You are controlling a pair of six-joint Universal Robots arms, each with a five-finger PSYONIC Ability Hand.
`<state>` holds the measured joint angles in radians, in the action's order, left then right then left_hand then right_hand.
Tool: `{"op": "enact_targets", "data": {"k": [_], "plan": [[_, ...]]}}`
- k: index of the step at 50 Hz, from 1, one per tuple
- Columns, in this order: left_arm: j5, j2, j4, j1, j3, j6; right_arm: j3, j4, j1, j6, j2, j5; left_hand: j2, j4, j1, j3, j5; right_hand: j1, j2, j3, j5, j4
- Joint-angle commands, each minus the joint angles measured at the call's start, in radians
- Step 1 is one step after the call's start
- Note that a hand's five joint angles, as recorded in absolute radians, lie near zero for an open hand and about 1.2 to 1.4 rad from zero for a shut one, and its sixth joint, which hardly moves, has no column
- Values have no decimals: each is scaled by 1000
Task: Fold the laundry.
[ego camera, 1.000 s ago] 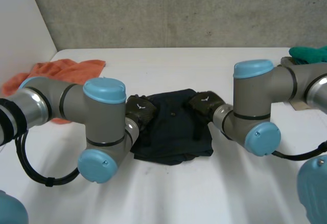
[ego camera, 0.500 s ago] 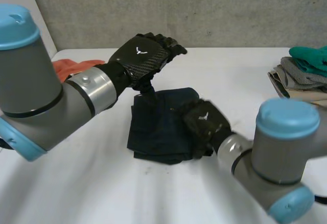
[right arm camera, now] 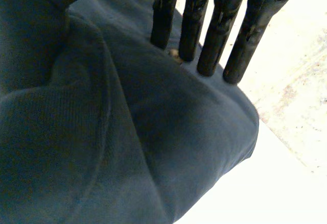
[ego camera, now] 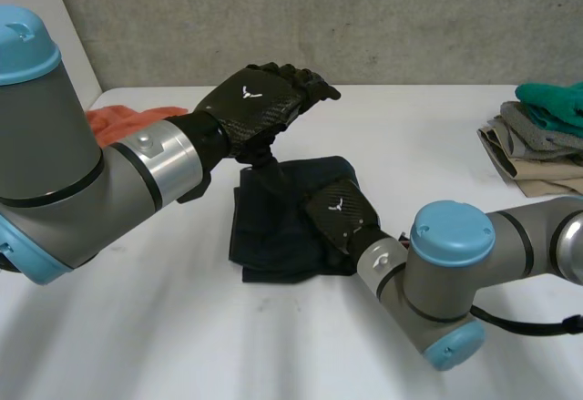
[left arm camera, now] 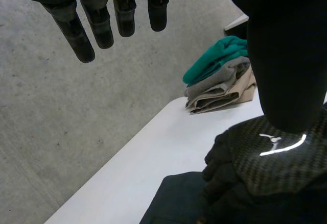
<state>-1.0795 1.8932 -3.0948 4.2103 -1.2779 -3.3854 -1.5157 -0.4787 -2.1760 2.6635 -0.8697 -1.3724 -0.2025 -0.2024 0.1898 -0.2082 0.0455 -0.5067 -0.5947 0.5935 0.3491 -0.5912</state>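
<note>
Since a second ago the left hand (ego camera: 255,99) has lifted off the dark navy garment (ego camera: 273,231) and the right arm has swung in low. In the head view the left hand hovers at upper centre above the garment's far left corner, while the right hand (ego camera: 339,213) lies flat on the garment's right half at mid-frame. An orange cloth (ego camera: 127,119) sits at far left and a stack of folded clothes (ego camera: 537,140) at far right. In the left wrist view that hand's fingers (left arm camera: 84,35) are straight, spread and empty. The right hand (left arm camera: 265,173) rests on the garment (left arm camera: 176,198) below its palm. In the right wrist view straight fingers (right arm camera: 217,35) press the bunched garment (right arm camera: 127,132) near its edge. The right hand is clearly nearer, so the next move likely turns on it.
</note>
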Motion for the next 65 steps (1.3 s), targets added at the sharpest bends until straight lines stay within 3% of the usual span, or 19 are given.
{"op": "enact_targets", "data": {"k": [1,5,7,13,16,17,18,19,30,42,53,59,65], "plan": [[0,1,1,4,-1,1,86,21,1,13,44,6,-17,-17,30,-11,-1,-503,-415,416,486,-418],[-7,3,1,4,-4,1,114,77,1,13,61,7,-17,-17,30,-11,-1,-413,-325,326,396,-328],[-7,3,1,5,-9,0,114,113,1,16,58,7,-17,-17,30,-11,-1,-154,-66,68,137,-70],[-5,3,-2,10,-14,0,120,146,4,26,55,12,-17,-17,30,-11,-1,-154,-66,67,137,-69],[-5,3,-4,14,-12,1,146,146,5,24,72,13,-17,-17,30,-11,-1,-311,-223,225,295,-227],[-5,3,-4,16,-12,1,156,146,5,24,78,12,-17,-17,30,-11,-1,-452,-364,365,435,-367],[-5,3,-4,16,-12,1,182,150,5,26,93,7,-17,-17,30,-11,-1,-787,-699,701,770,-703],[-5,3,-4,16,-12,1,195,152,5,26,98,3,-17,-17,30,-11,-1,-889,-801,802,872,-804],[-10,-8,-5,45,-9,3,472,173,36,22,123,-4,-26,-26,38,-20,8,-890,-802,803,873,-805],[-26,-59,-5,88,-12,34,794,91,241,70,136,96,-26,-26,38,-20,8,-890,-802,803,873,-805],[-25,-77,-7,83,-12,77,1134,78,540,174,218,176,-26,-26,38,-20,8,-890,-802,803,873,-805],[-26,-77,-8,79,-14,80,1126,40,692,274,276,266,-26,-26,38,-20,8,-890,-802,803,873,-805],[-48,-68,-8,51,-24,78,924,-24,841,314,295,381,-29,-29,41,-23,11,-890,-802,803,873,-805]]}}
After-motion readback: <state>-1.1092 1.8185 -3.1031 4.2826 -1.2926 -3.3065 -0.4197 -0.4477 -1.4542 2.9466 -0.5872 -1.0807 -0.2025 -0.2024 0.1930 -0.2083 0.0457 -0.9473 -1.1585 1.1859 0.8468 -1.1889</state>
